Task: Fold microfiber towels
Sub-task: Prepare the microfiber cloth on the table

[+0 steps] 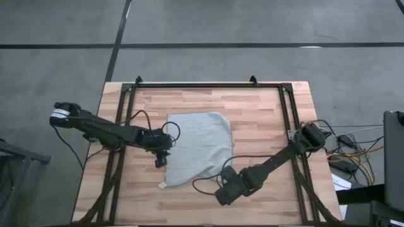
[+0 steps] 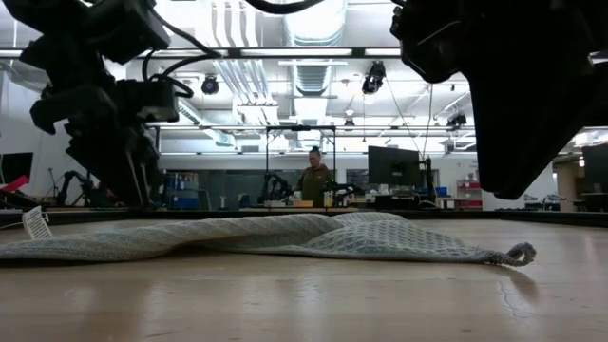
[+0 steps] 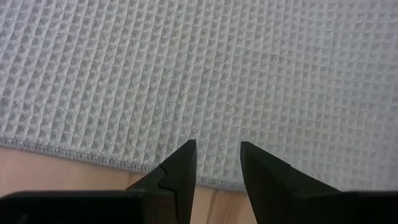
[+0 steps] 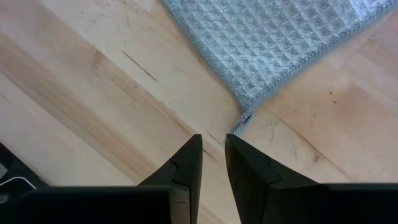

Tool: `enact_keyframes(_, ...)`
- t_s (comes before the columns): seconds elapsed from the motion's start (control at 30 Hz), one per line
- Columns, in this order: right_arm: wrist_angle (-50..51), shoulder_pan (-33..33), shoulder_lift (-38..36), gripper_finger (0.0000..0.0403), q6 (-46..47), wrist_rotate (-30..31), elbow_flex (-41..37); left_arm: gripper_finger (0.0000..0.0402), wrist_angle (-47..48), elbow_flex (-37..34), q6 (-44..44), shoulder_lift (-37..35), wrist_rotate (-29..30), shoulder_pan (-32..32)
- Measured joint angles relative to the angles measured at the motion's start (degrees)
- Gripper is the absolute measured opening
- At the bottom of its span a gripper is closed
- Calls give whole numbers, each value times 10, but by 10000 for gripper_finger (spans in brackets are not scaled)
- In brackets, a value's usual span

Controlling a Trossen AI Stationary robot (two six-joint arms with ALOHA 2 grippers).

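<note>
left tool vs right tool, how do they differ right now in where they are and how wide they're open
The left tool sits over the towel's hemmed edge, cloth filling its view; the right tool is over bare wooden table, just short of a towel corner. The left tool's fingers stand visibly apart; the right tool's gap is narrower. Neither holds anything, and both point at the towel.
</note>
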State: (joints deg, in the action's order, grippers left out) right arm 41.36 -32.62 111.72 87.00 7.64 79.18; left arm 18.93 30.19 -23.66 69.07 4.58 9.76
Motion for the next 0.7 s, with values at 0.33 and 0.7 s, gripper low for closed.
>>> enact_keyframes(0.33,0,0,0,68,0,0,-1,128,-50,-42,-18,1,-6,0)
enact_keyframes(0.7,4,0,0,68,11,0,-10,128,-72,-69,-22,1,-9,0)
